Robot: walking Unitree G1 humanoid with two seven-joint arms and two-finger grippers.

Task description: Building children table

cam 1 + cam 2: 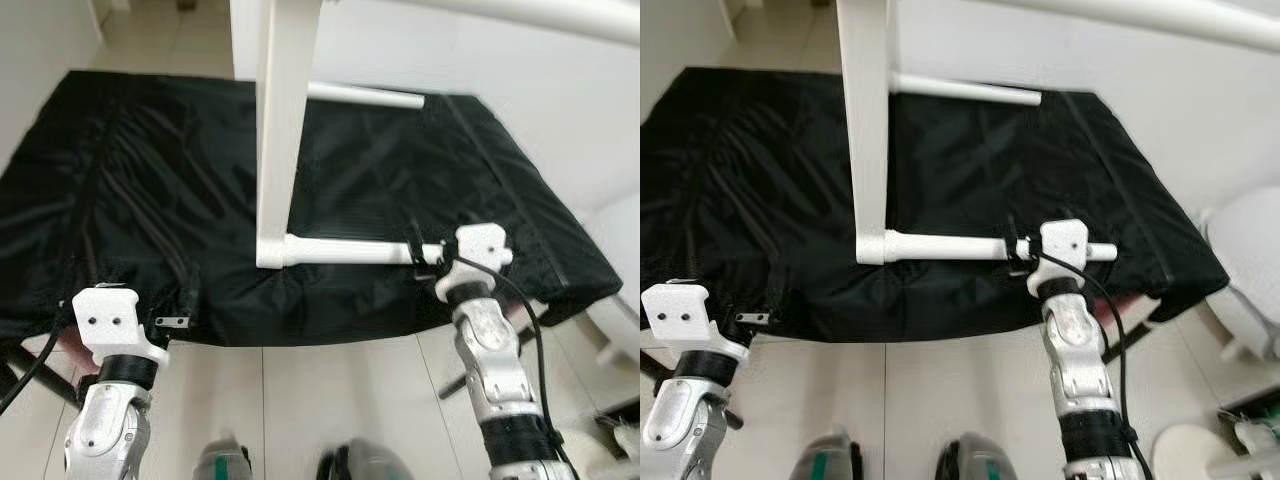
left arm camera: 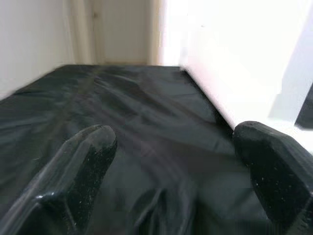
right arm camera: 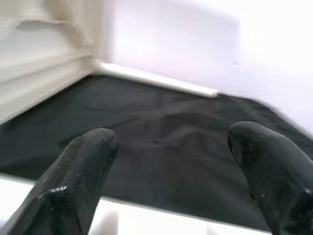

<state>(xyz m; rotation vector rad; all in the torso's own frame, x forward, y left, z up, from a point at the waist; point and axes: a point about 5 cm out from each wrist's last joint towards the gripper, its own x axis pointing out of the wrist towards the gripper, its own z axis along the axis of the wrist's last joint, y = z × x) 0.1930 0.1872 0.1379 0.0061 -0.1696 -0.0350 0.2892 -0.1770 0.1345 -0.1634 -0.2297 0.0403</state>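
right gripper (image 3: 171, 161) fingers spread wide above white table leg (image 1: 350, 250).

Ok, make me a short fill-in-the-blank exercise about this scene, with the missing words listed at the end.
1. The white table panel stands on a cover coloured ____.
2. The gripper at the near white leg is the ____ gripper.
3. In the left wrist view, the left gripper has its fingers ____.
4. The far white leg lies near the back ____.

Missing words: black; right; open; wall
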